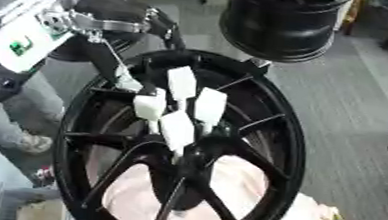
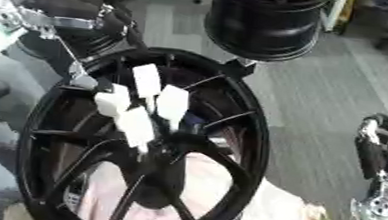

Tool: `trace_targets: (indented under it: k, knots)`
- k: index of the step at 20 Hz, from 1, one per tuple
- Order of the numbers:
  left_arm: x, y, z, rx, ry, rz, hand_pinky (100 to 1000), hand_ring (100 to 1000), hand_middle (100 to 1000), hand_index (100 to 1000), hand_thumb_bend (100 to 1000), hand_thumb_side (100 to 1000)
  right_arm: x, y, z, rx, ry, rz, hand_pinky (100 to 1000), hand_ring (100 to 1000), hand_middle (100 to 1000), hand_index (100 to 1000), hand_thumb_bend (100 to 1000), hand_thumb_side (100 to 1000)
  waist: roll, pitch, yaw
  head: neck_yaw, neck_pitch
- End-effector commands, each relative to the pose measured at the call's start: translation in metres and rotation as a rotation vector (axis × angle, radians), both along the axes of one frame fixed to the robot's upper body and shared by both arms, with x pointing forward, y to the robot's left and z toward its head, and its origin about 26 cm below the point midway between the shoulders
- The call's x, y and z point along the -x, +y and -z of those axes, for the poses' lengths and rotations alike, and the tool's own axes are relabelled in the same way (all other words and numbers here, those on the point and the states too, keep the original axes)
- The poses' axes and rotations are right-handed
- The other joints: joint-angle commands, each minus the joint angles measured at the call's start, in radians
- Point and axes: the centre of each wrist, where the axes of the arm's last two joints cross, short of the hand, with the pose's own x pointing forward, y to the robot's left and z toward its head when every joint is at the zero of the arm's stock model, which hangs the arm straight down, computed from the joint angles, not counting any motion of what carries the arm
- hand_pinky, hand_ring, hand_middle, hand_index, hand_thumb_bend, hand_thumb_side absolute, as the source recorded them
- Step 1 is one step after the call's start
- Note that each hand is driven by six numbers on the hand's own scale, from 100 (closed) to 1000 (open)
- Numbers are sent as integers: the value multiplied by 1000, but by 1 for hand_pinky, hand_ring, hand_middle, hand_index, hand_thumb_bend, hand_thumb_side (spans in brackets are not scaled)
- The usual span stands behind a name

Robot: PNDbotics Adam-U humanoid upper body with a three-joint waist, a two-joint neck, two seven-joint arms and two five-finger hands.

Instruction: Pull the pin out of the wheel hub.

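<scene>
Black wheel hub (image 1: 257, 137) fills the centre and lower frame, resting on pale pink cloth (image 1: 235, 181). Left hand (image 1: 176, 105) comes in from upper left, dark fingers at the leftmost of four white blocks standing on the hub; pin itself can't be made out, grip unclear. Right hand (image 2: 378, 153) sits idle at right edge, fingers unreadable. Second black rim (image 1: 284, 19) stands at top of frame on grey floor (image 1: 348, 95).

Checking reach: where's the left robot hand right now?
Left robot hand sits upper left in the left eye view, over the upper-left part of the black wheel hub, dark fingertips at the leftmost white block; its arm comes in from upper left.
</scene>
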Motion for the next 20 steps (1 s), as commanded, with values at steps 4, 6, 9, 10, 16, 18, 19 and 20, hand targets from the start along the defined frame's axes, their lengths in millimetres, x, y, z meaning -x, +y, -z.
trace_targets:
  k: [4,6,9,10,16,18,19,20]
  knots:
    - [1,5,-6,-428,-91,294,764,701,707,857,494,579,-1,-6,-7,29,-16,-1,500,633,678,735,100,522,-3,-16,0,4,-2]
    - [2,8,-5,-441,-90,290,761,697,703,855,501,588,-1,-6,-8,30,-16,-2,500,633,678,735,100,523,-2,-17,1,4,-2]
    - [3,14,-1,-461,-86,279,759,694,702,855,508,600,-1,-6,-7,31,-15,-1,500,633,678,735,100,523,-2,-18,5,3,-2]
    - [3,16,0,-468,-84,276,758,692,700,854,515,606,-1,-6,-7,32,-14,0,500,633,678,735,100,523,-3,-18,6,3,-2]
    - [4,28,7,-491,-71,249,755,694,704,857,508,608,0,-7,-7,33,-13,1,500,633,678,735,100,522,-6,-21,16,3,-2]
    - [3,29,8,-483,-65,247,758,700,713,859,492,601,-1,-6,-7,32,-12,0,500,632,678,735,100,523,-8,-22,18,3,-2]
    - [3,28,8,-475,-63,246,759,703,719,861,491,600,-1,-6,-7,31,-12,-1,500,632,678,735,100,523,-10,-22,19,4,-2]
    - [2,28,9,-469,-61,246,761,705,723,863,489,598,-1,-6,-7,30,-11,-2,500,632,678,735,100,522,-11,-22,19,4,-2]
